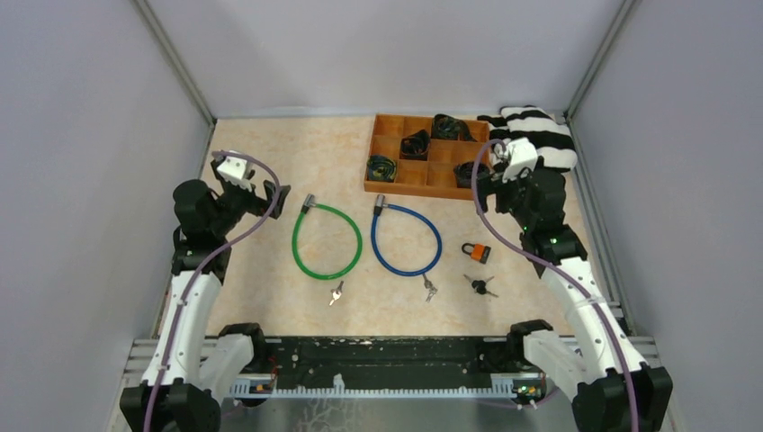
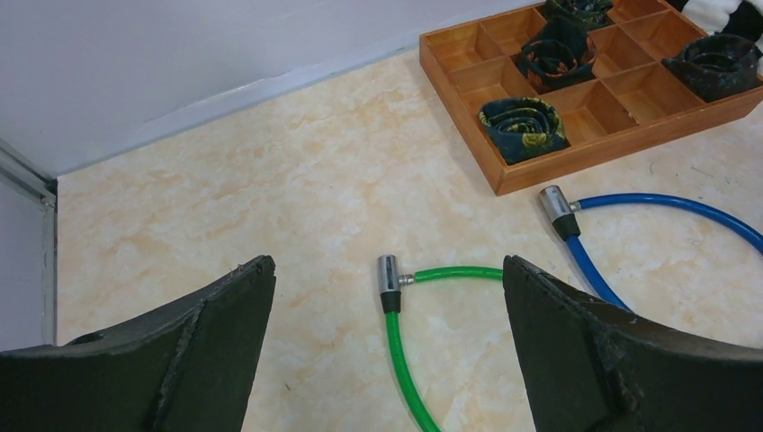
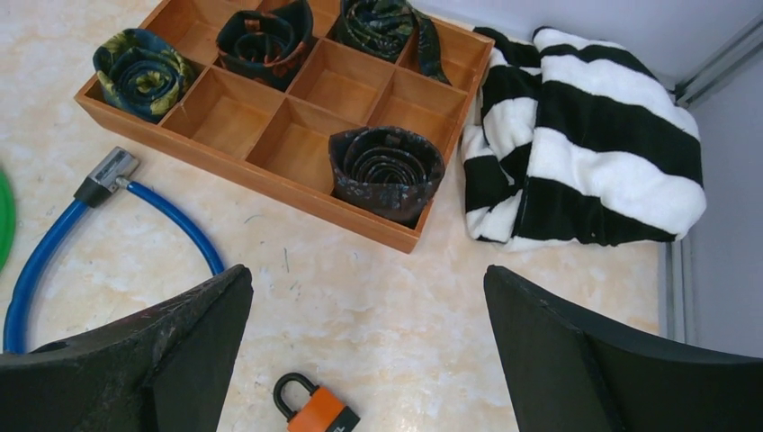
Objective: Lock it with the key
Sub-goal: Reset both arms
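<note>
Risking a wrong match: three locks and three sets of keys lie on the tabletop, and nothing shows which key fits which, so a key could be tried in a barrel it will not turn.
Slipping keys: the keys are small, thin metal lying flat on a smooth marbled surface; wide fingers could skate over them or push them away.
Rolling cable: a loop could swing or slide when its barrel is pushed, since nothing pins it.
Left gripper: fingers spread wide, holding nothing, hanging above the barrel of the green cable lock.
Right gripper: fingers spread wide, empty, above the orange padlock.
Green cable lock: glossy plastic-sheathed loop with a short metal barrel, pin seated in it; its key lies just below the loop.
Blue cable lock: same build, a key near its lower edge.
Orange padlock: small boxy body, dark curved shackle; whether it is latched cannot be told. Dark-headed keys lie just below it.
Wooden tray: compartments with rolled patterned ties.
Striped cloth: soft, folded, black and white, beside the tray.
</note>
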`<act>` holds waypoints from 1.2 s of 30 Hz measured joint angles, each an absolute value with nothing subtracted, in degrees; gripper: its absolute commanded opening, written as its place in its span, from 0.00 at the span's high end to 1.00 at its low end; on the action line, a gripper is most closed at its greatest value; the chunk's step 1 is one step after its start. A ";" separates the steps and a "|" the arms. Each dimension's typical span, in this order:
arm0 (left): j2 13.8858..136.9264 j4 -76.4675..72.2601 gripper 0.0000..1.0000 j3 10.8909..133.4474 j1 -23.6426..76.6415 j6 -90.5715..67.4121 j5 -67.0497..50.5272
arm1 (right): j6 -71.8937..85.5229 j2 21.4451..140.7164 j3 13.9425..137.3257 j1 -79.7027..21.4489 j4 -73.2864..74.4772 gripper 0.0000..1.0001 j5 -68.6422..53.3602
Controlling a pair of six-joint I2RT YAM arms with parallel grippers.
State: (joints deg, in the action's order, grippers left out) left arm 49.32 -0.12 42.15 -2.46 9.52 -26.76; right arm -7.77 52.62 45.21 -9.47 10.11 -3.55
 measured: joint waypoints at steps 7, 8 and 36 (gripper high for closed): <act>46.78 -0.01 0.00 40.14 -2.22 9.50 -26.61 | -7.92 47.70 44.40 -9.45 9.04 0.01 -3.31; 46.13 -0.03 0.00 39.99 -2.22 9.54 -26.65 | -7.99 47.13 44.10 -9.45 8.78 0.01 -3.31; 42.96 2.02 0.00 39.59 -2.22 9.67 -27.64 | -8.99 41.80 43.00 -6.50 9.41 0.01 -2.79</act>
State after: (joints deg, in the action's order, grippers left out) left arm 42.96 2.02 39.59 -2.22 9.67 -27.64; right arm -8.99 41.80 43.00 -6.50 9.41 -2.79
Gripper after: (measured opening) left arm 0.998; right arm 0.987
